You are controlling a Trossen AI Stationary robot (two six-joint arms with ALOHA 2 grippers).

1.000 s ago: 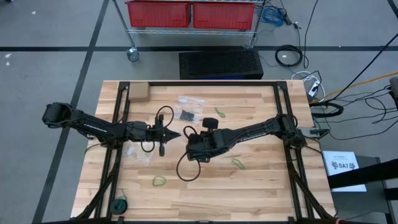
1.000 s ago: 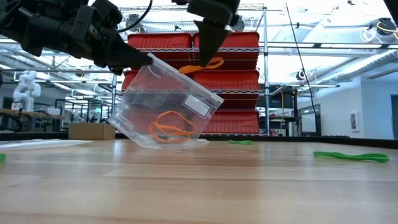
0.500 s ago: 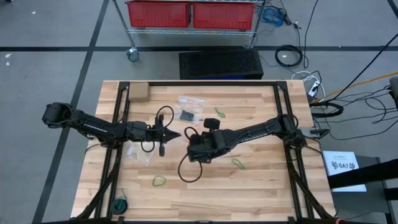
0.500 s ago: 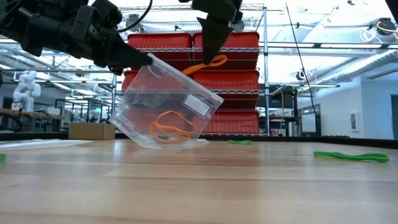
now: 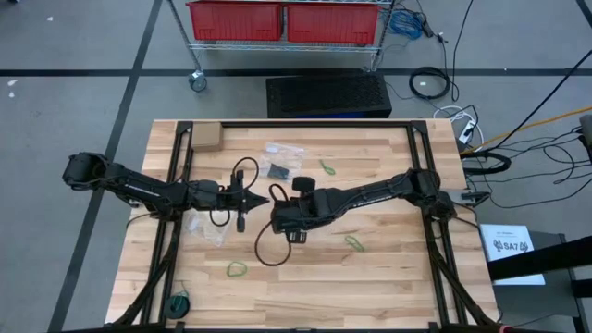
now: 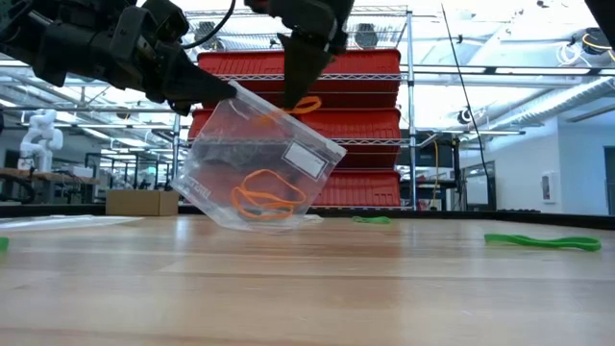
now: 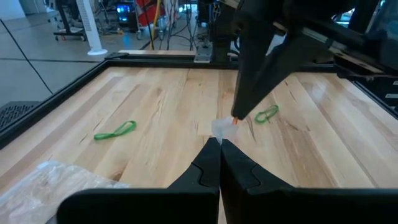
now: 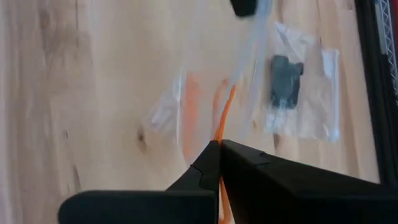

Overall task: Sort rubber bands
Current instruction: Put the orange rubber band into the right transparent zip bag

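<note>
Since the earlier frame, your right gripper [image 6: 293, 96] had slid toward the left one and come down, so the orange rubber band [image 6: 300, 106] pinched in its closed fingers now hung at the mouth of the clear zip bag [image 6: 255, 159] instead of above it. Your left gripper [image 6: 219, 93] stayed clamped shut on the bag's upper corner, holding it tilted above the wooden table [image 5: 388, 268]. Two more orange bands [image 6: 261, 195] already lay inside that bag. Green rubber bands [image 5: 238, 269] remained loose on the table: you could see one near the front edge, one [image 5: 354, 242] just beside the right arm, and one [image 5: 326, 167] toward the back. A second bag with a dark object rested near it.
</note>
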